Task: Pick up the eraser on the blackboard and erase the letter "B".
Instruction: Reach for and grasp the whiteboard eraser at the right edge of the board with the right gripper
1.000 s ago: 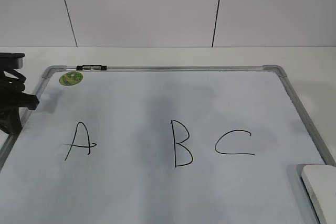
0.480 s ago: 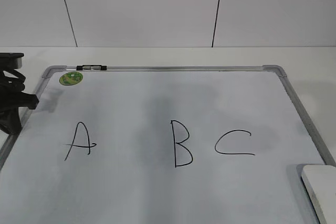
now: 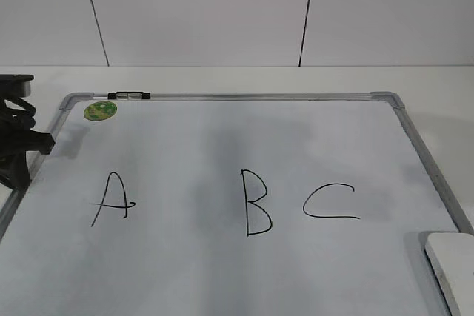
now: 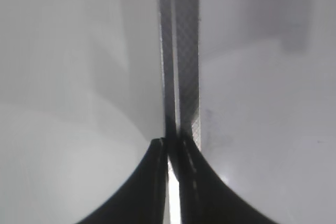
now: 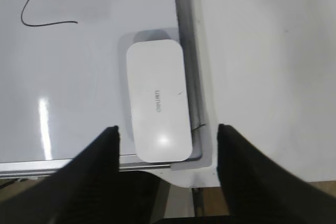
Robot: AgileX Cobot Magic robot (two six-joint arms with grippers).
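The blackboard (image 3: 222,146) is a large white dry-erase board with a silver frame. It carries black letters: A (image 3: 111,199), the letter "B" (image 3: 256,203) in the middle, and C (image 3: 330,202). The eraser (image 3: 452,264), a white rounded block, lies on the board's near right corner. In the right wrist view the eraser (image 5: 157,100) lies just ahead of my open, empty right gripper (image 5: 168,132), whose fingers straddle its near end from above. My left gripper (image 4: 173,148) is shut and empty over the board's left frame edge (image 4: 181,51). The left arm (image 3: 15,138) shows at the exterior view's left.
A small black-and-clear marker (image 3: 129,95) lies on the board's top rail, beside a round green sticker (image 3: 100,110). The C (image 5: 47,1) shows in the right wrist view. White table surrounds the board (image 5: 262,66); a white panelled wall stands behind.
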